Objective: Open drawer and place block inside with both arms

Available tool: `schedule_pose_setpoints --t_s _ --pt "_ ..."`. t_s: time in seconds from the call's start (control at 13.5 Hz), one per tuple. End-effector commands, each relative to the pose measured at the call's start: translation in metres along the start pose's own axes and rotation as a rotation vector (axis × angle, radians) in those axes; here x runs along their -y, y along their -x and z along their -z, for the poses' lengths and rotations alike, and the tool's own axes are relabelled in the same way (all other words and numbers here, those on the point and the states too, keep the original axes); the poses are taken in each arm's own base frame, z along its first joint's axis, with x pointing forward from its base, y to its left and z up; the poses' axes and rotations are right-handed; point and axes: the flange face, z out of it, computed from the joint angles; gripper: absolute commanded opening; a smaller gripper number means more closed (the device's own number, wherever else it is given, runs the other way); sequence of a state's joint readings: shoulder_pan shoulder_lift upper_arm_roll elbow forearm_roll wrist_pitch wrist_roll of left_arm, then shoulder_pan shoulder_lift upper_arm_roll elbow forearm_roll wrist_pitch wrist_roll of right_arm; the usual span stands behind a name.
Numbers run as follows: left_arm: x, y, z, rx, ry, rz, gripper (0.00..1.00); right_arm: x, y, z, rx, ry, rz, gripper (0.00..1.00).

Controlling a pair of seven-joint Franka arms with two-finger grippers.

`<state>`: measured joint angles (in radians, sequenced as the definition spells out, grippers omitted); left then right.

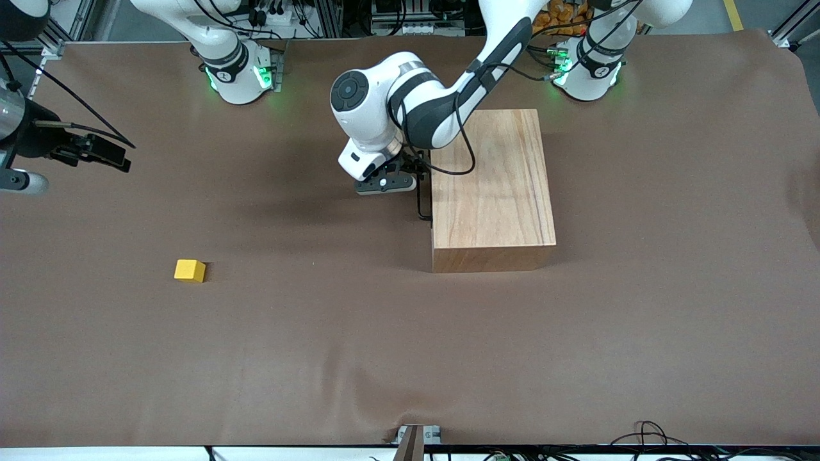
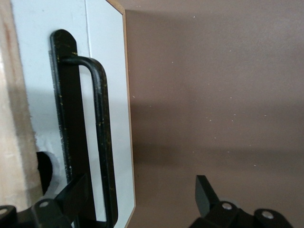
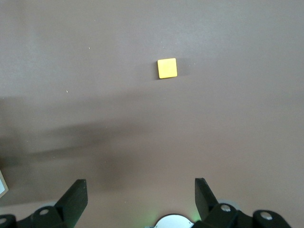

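Left gripper [image 1: 386, 184] sits low at centre frame in the front view, right up against the white front panel of the drawer [image 2: 107, 109]. Its fingers [image 2: 205, 192] are spread wide, one on each side of the black wire handle [image 2: 100, 142], nothing clamped. The drawer looks shut, flush with the wooden box [image 1: 490, 186], which stands just right of centre.

Over at the upper left edge of the front view, the right gripper [image 1: 102, 153] hangs in the air above the brown table cover [image 1: 576, 352], and that arm is moving. In its wrist view the two fingers stand apart, gripping nothing, with the block [image 3: 167, 68] in the upper middle of that picture.

The block [image 1: 190, 270] lies alone on the cover in the lower left part of the front view, well apart from the box and from both grippers.

Nothing stands between block and box, only bare brown cover with a few soft creases. The left arm's white forearm crosses over the box's upper corner.

Count: one yellow block, one wooden box with one drawer and one handle, two arms, two green-lit bases along the top edge.
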<state>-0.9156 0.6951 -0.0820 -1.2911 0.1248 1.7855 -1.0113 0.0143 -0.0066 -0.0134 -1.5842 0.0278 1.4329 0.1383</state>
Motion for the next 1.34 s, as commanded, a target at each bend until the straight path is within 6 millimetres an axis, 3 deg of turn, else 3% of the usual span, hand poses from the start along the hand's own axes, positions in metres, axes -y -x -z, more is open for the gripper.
schedule_pose_setpoints --t_s 0.0,0.52,0.67,1.26 --pt "-0.006 -0.001 -0.007 -0.025 -0.018 -0.025 1.00 -0.012 0.011 0.023 0.014 -0.001 -0.032 1.00" --pt "-0.008 -0.004 -0.021 -0.031 -0.040 -0.029 1.00 -0.012 -0.007 0.011 -0.010 -0.018 -0.036 1.00" --pt "-0.017 0.002 -0.024 -0.045 -0.018 -0.032 1.00 -0.008 -0.017 0.008 -0.038 -0.051 -0.018 1.00" --pt "-0.039 0.010 -0.011 -0.097 0.106 -0.009 1.00 -0.029 -0.022 0.017 -0.084 -0.047 -0.057 1.00"
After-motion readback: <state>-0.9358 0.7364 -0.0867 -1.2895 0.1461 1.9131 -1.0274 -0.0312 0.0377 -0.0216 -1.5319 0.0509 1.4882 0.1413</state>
